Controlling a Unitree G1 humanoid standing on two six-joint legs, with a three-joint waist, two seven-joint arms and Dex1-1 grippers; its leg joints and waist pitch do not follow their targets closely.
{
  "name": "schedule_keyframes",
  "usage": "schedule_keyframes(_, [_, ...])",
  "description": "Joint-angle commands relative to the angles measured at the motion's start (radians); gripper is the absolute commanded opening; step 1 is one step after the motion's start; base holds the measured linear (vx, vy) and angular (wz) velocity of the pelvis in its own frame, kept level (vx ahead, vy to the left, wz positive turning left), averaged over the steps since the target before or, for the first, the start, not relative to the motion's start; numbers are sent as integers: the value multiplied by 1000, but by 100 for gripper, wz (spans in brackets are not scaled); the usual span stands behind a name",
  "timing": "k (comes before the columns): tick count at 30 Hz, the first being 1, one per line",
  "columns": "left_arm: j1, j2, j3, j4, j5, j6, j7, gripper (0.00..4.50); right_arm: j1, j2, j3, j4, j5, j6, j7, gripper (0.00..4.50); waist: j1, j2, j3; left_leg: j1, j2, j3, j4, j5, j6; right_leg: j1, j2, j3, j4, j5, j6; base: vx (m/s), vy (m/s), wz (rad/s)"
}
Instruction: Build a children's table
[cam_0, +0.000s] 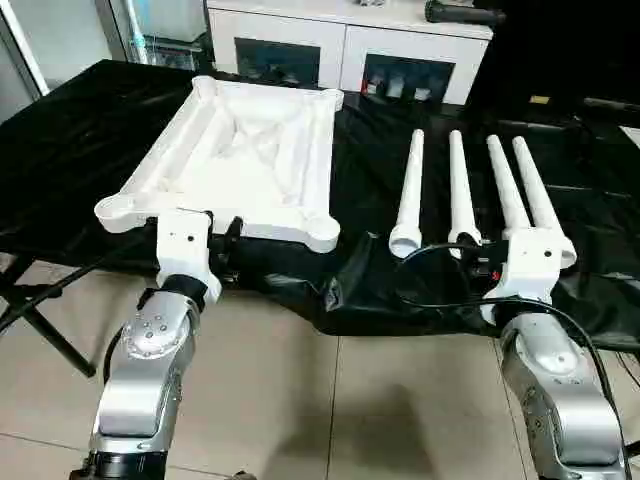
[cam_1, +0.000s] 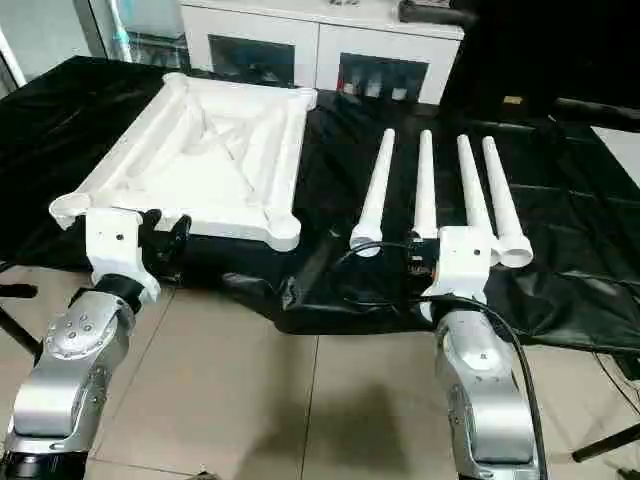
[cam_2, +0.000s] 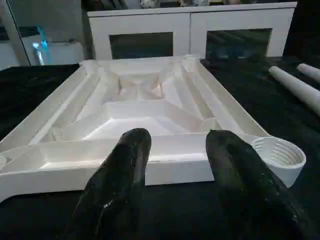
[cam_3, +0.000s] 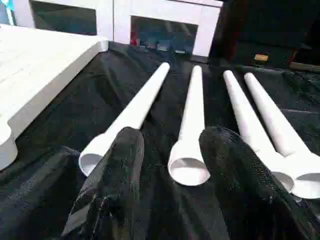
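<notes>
From the head, we see the white table top (cam_0: 240, 160) upside down on the black cloth (cam_0: 370, 270), four legs (cam_0: 462, 190) beside it. Our left hand (cam_2: 172, 165) is half open, holding nothing. Our right hand (cam_3: 165, 165) too, near the legs.

Both silver forearms extended forward, level; left 2-finger black gripper (cam_2: 172, 165) and right 2-finger black gripper (cam_3: 167, 165) half-open, empty.

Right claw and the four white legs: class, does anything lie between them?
Nothing visible does. The right claw, open, faces the wide ends of the four legs, with bare black cloth between.
</notes>
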Motion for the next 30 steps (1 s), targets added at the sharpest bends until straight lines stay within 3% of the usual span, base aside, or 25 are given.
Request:
schedule_keyframes(1, [5, 0, -9, -2, 6, 0, -3, 223, -4, -6, -18, 13, -7, 6, -2, 208, -4, 3, -43, 19, 83, -42, -95, -105, -27, 22, -96, 58, -67, 66, -146, 0, 0, 0])
schedule_keyframes(2, [-41, -91, 24, -211, -61, 305, 98, 223, -126, 5, -73, -86, 53, 213, -34, 208, -18, -21, -42, 21, 84, -34, -93, -102, -22, 20, -91, 60, -70, 64, -145, 0, 0, 0])
schedule_keyframes(3, [-44, -94, 23, -193, -62, 289, 98, 223, -120, 7, -68, -87, 45, 200, -38, 208, -23, 1, -48, 23, 88, -43, -92, -87, -36, 32, -96, 59, -48, 94, -162, 0, 0, 0])
schedule_keyframes(4, [-48, -96, 24, -180, -63, 282, 97, 223, -114, 12, -68, -86, 42, 178, -42, 208, -24, -1, -44, 23, 84, -37, -86, -59, -32, 17, -90, 57, -63, 109, -163, 0, 0, 0])
schedule_keyframes(8, [-77, -98, 22, -138, -56, 271, 100, 223, -112, 13, -66, -71, 44, 162, -37, 208, -30, 3, -43, 15, 78, -38, -88, -75, -31, 24, -90, 59, -66, 89, -143, 0, 0, 0])
schedule_keyframes(10, [-84, -95, 15, -131, -51, 265, 95, 223, -111, 7, -62, -75, 45, 160, -28, 208, -33, -6, -46, 14, 78, -38, -86, -66, -25, 26, -91, 58, -65, 97, -146, 0, 0, 0])
schedule_keyframes(15, [-94, -106, 27, -164, -47, 323, 114, 223, -141, 26, -91, -66, 65, 194, -34, 208, -41, -13, -45, 14, 79, -36, -84, -50, -4, 25, -92, 58, -65, 90, -162, 0, 0, 0])
schedule_keyframes(16, [-95, -108, 28, -152, -48, 305, 115, 223, -144, 18, -76, -52, 60, 173, -17, 208, -41, -16, -44, 12, 79, -36, -84, -45, 1, 26, -93, 57, -66, 83, -168, 0, 0, 0])
schedule_keyframes(18, [-93, -103, 20, -121, -41, 268, 109, 223, -143, -8, -39, -14, 38, 123, 12, 208, -40, -13, -44, 13, 80, -37, -84, -44, 0, 26, -94, 56, -66, 78, -172, 0, 0, 0])
schedule_keyframes(19, [-89, -95, 12, -79, -32, 219, 101, 223, -138, -24, -16, 70, 18, 44, 36, 208, -41, -8, -44, 13, 79, -36, -82, -49, -3, 24, -92, 57, -69, 77, -173, 0, 0, 0])
schedule_keyframes(20, [-84, -91, 11, -32, -25, 170, 98, 223, -130, -31, -9, 185, 2, -54, 53, 208, -42, -2, -45, 13, 78, -35, -81, -58, -8, 23, -94, 58, -70, 83, -177, 0, 0, 0])
schedule_keyframes(21, [-80, -97, 21, 27, -24, 98, 99, 223, -134, -25, -31, 353, 11, -137, 71, 208, -39, 17, -46, 12, 77, -38, -80, -68, -18, 21, -98, 57, -68, 79, -186, 0, 0, 0])
schedule_keyframes(22, [-80, -103, 35, 69, -23, 47, 108, 223, -147, -11, -66, 478, 37, -175, 86, 208, -40, 26, -47, 12, 74, -38, -82, -111, -33, 25, -97, 59, -71, 63, -214, 0, 0, 0])
schedule_keyframes(23, [-80, -103, 41, 86, -19, 30, 116, 223, -154, -2, -86, 521, 54, -187, 94, 208, -46, 15, -49, 13, 75, -33, -79, -121, -29, 23, -94, 59, -74, 76, -224, 0, 0, 0])
schedule_keyframes(24, [-83, -99, 49, 106, -24, 27, 107, 223, -166, 16, -130, 590, 86, -199, 103, 208, -46, 20, -50, 12, 76, -37, -81, -119, -30, 27, -93, 58, -68, 95, -230, 0, 0, 0])
schedule_keyframes(25, [-85, -93, 54, 115, -25, 26, 100, 223, -174, 8, -123, 644, 62, -225, 87, 208, -41, 13, -56, 10, 78, -36, -77, -80, -11, 31, -93, 58, -60, 163, -244, 0, 0, 0])
schedule_keyframes(26, [-85, -93, 54, 115, -25, 26, 100, 223, -174, 8, -123, 644, 62, -225, 87, 208, -39, 21, -59, 5, 75, -37, -71, -14, 5, 34, -90, 53, -52, 243, -255, 0, 0, 0])
schedule_keyframes(27, [-86, -90, 60, 113, -30, 19, 92, 223, -172, -7, -92, 666, 24, -264, 79, 208, -33, 19, -64, 1, 77, -36, -65, 41, 33, 38, -95, 51, -44, 306, -262, 0, 0, 0])
schedule_keyframes(28, [-83, -69, 42, 70, -19, 12, 73, 223, -166, -5, -94, 586, 20, -213, 44, 208, -36, 4, -64, 1, 75, -32, -63, 66, 52, 39, -91, 51, -44, 327, -261, 0, 0, 0])
schedule_keyframes(29, [-82, -66, 38, 63, -17, 11, 71, 223, -165, -3, -96, 571, 22, -203, 38, 208, -28, 9, -60, -1, 75, -32, -65, 75, 83, 37, -97, 51, -41, 315, -261, 0, 0, 0])
schedule_keyframes(30, [-77, -57, 26, 6, -27, 34, 49, 223, -152, 19, -128, 436, 59, -145, 9, 208, -29, 6, -56, 2, 80, -30, -67, 40, 98, 31, -99, 50, -47, 254, -256, 0, 0, 0])
